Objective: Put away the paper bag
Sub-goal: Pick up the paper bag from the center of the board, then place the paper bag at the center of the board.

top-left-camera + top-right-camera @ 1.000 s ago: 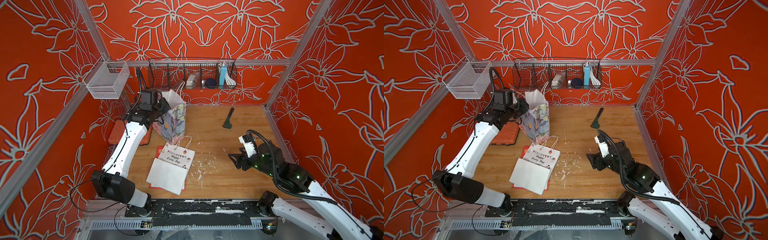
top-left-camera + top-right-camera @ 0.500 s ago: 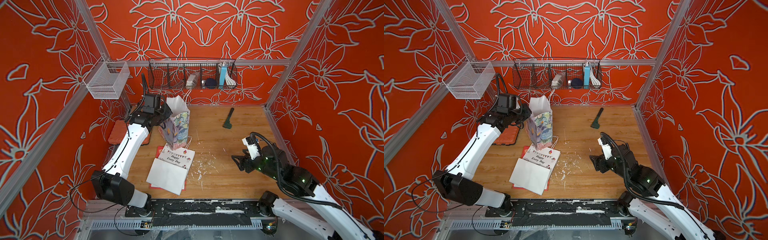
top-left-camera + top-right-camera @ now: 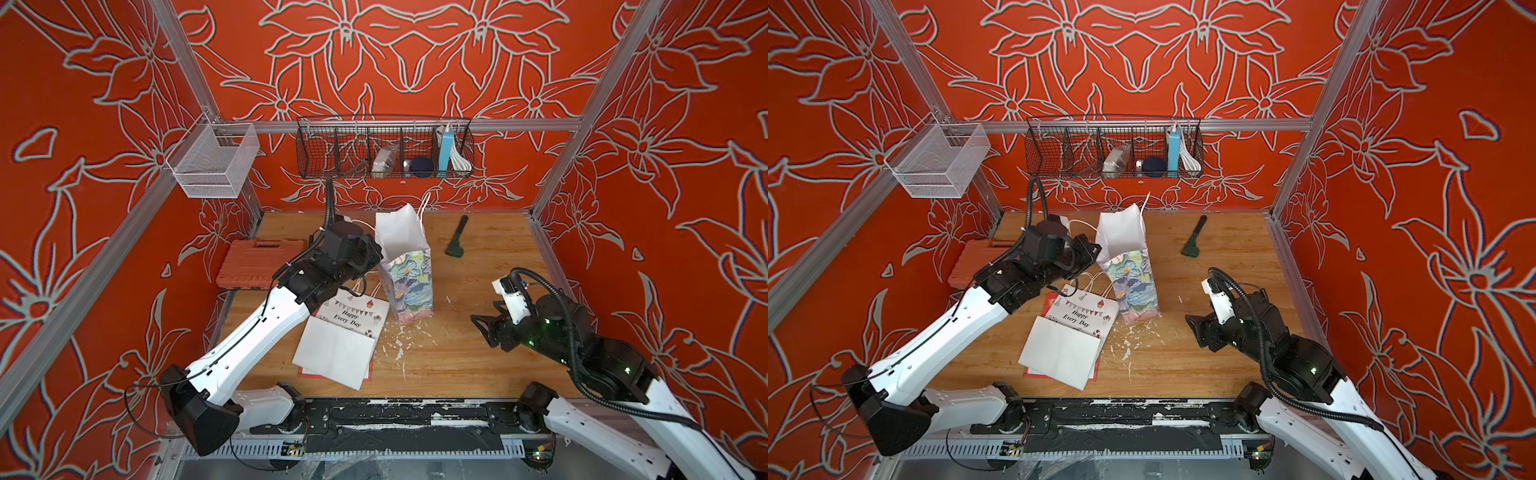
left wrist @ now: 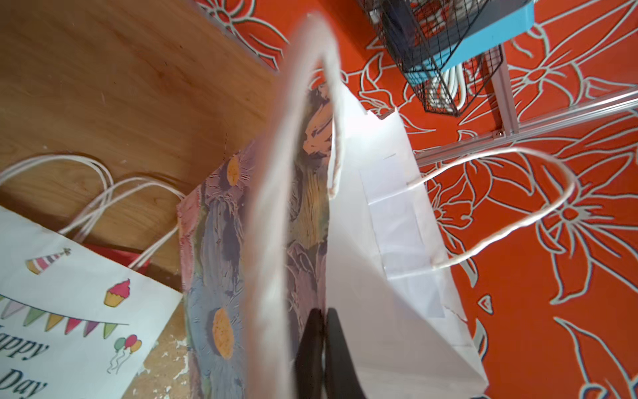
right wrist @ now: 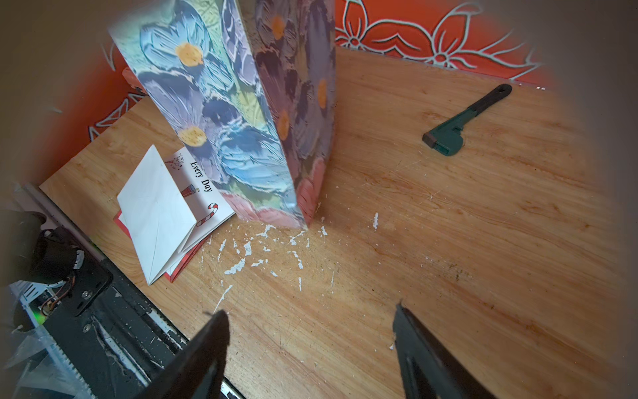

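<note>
Just above the desk (image 3: 478, 353), risks tearing or dropping the bag (image 3: 409, 274), tilted near the middle beside flat bags (image 3: 340, 345), with left jaws shut on only its thin rim and right jaws wide open, empty, well apart. Could snag the loose handle (image 4: 573, 186) too. Cannot make out the bag's inside or any set-down spot.

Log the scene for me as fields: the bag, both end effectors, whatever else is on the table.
floral paper bag: held just above wooden table, mouth open
left end effector: shut on the bag's top edge
right end effector: open, empty, apart from the bag
Happy Every Day bag: lying flat beside the floral bag's base
green tool: on table near back wall
</note>
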Controlling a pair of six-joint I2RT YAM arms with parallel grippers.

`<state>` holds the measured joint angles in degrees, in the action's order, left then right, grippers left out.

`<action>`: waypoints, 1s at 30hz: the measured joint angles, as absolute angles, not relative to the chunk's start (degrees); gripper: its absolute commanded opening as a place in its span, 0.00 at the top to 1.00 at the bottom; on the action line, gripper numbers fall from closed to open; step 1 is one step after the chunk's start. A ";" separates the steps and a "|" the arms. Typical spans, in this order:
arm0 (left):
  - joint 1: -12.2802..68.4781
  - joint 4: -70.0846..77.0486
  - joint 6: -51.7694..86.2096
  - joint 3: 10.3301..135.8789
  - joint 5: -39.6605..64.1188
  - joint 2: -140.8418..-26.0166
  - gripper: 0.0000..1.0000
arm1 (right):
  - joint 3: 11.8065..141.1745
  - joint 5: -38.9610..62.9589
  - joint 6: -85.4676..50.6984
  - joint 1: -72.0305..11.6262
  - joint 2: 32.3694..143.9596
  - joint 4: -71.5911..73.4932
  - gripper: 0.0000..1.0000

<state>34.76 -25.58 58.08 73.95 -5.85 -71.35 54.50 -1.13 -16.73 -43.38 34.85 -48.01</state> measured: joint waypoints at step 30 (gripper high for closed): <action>52.58 -17.54 60.80 69.25 -24.51 -75.61 0.05 | 39.75 -5.15 -12.62 -43.38 42.50 -25.76 0.17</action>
<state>52.58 -17.54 60.80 69.25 -24.51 -75.61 39.75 -5.15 -12.62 -43.38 42.50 -25.76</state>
